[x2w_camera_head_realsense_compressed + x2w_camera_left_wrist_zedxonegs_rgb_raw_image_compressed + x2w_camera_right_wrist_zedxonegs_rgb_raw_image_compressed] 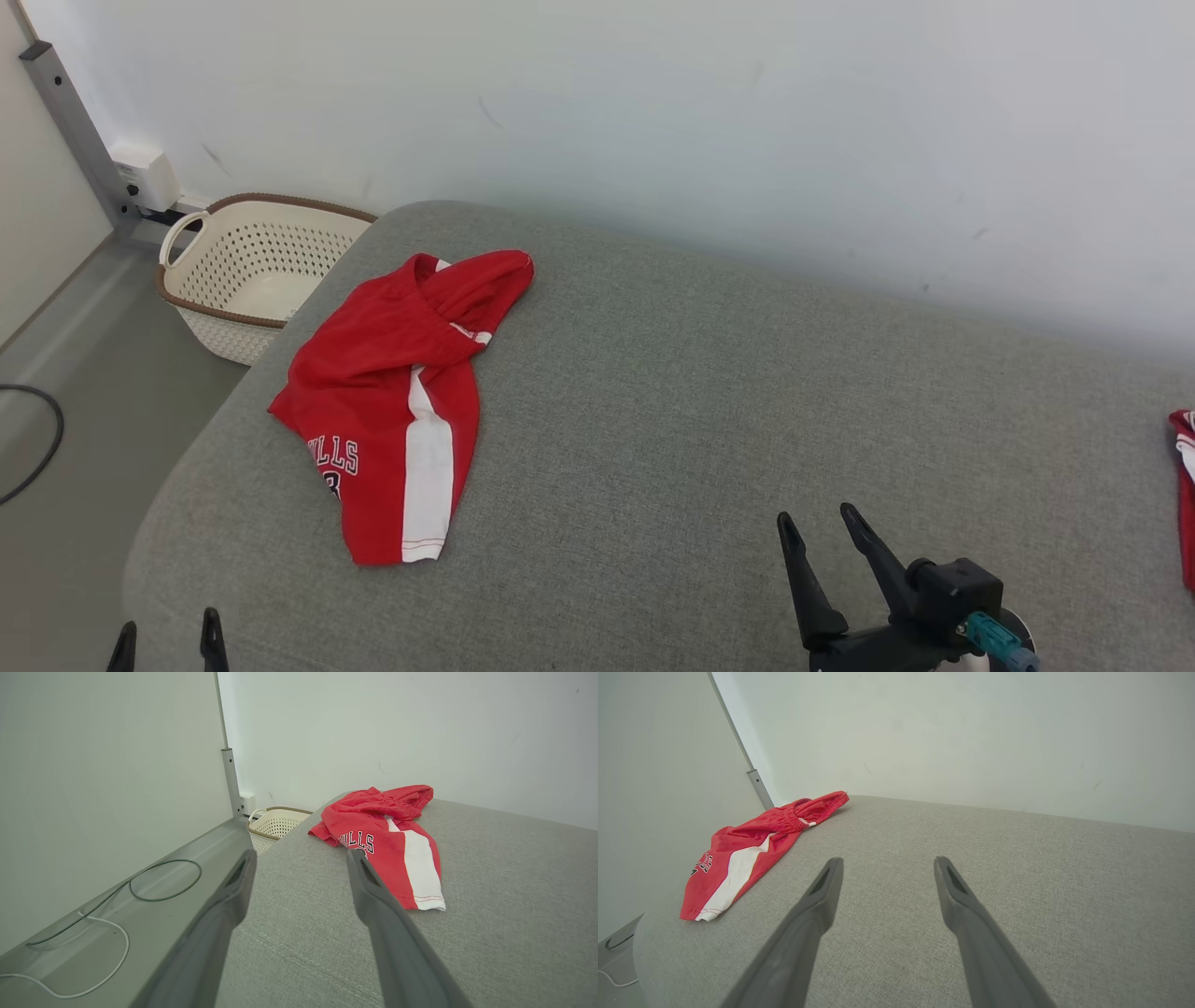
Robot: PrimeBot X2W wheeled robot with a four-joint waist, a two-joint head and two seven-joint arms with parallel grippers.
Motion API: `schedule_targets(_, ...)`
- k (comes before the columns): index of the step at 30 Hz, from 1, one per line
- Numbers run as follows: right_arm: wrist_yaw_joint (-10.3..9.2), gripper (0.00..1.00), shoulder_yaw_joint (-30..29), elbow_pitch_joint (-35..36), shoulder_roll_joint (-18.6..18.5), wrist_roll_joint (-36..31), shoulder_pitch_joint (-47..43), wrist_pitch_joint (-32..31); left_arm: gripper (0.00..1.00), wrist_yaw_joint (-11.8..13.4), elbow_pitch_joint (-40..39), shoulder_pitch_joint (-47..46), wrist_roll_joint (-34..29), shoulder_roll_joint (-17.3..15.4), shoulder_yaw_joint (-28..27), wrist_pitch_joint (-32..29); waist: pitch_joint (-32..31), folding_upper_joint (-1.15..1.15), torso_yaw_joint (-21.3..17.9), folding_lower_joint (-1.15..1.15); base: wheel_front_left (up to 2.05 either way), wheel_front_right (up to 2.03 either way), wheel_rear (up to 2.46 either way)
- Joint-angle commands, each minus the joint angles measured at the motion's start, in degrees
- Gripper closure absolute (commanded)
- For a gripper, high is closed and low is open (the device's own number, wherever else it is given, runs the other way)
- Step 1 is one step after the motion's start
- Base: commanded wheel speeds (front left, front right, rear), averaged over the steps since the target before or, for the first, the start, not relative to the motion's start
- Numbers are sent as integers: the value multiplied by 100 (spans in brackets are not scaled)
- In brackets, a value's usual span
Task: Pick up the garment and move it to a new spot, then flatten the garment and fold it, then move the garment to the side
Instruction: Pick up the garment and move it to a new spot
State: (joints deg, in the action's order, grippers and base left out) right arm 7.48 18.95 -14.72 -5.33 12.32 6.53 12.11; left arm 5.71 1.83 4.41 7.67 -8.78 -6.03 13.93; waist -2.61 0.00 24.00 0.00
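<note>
Near the far left corner of the grey cushion (700, 392) lie the shorts (392, 401), red with a white side stripe and part of a team name showing. They are crumpled. The waistband end is twisted over toward the wall and one leg runs out flat toward the robot, so the hems and waistband do not line up. Nothing holds them; they rest loose on the fabric, close to the cushion's left edge.

At the near left corner is the left gripper (168, 644), jaws spread wide and empty, fingers pointing along that edge toward the shorts but short of the cloth. To the right, the right gripper (817, 515) is also wide and empty over bare cushion, well apart from the shorts. Both look parked at the ready, so I judge the pick-up not yet begun. The left arm is the nearer one for it.

Woven and broad, the cushion is bare through the middle, which leaves room for a new spot and for flattening. A second red cloth (1186, 495) peeks in at its right edge. Past the left corner a perforated basket (224, 280) stands on the floor by the pale wall (653, 112), with a metal post (75, 121), a socket box (145, 177) and a black cable (51, 439) nearby.
</note>
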Motion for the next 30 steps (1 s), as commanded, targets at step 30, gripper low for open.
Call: schedule_targets(30,2,0,455,296,-36,-137,912,-111,0,-419,379,-2493,379,-758,73,-534,1141,0,-1066,0,0,0,0)
